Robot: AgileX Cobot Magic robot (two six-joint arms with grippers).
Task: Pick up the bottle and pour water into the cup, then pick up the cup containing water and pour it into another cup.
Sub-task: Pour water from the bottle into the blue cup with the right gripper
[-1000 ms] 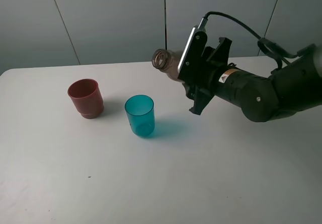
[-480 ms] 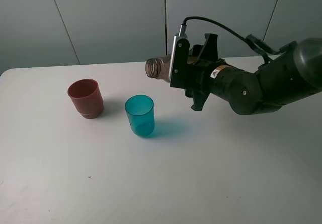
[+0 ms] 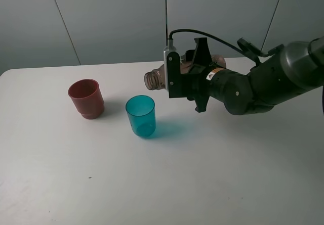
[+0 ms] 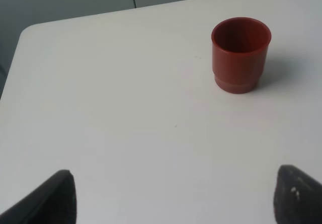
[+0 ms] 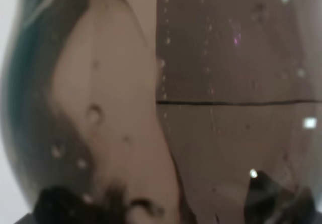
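The smoky grey-brown bottle [image 3: 156,78] lies nearly level in the air, and my right gripper [image 3: 191,77] is shut on its body. Its open mouth points left and hangs just above and to the right of the teal cup [image 3: 140,115]. That cup stands upright mid-table. The red-brown cup [image 3: 86,98] stands upright to its left, and also shows in the left wrist view [image 4: 240,53]. The bottle's wall [image 5: 211,108] fills the right wrist view. My left gripper [image 4: 176,201] is open over bare table, well short of the red-brown cup, with nothing between its fingers [image 4: 58,199].
The white table [image 3: 177,184] ends at a rounded far-left corner [image 4: 30,30]. Grey wall panels stand behind it. The right arm's dark bulk [image 3: 258,88] and its cable hang over the table's right rear.
The right gripper has rolled and shifted left, tipping the nearly level bottle a little further. The mouth has dropped toward the teal cup. Both cups stayed put.
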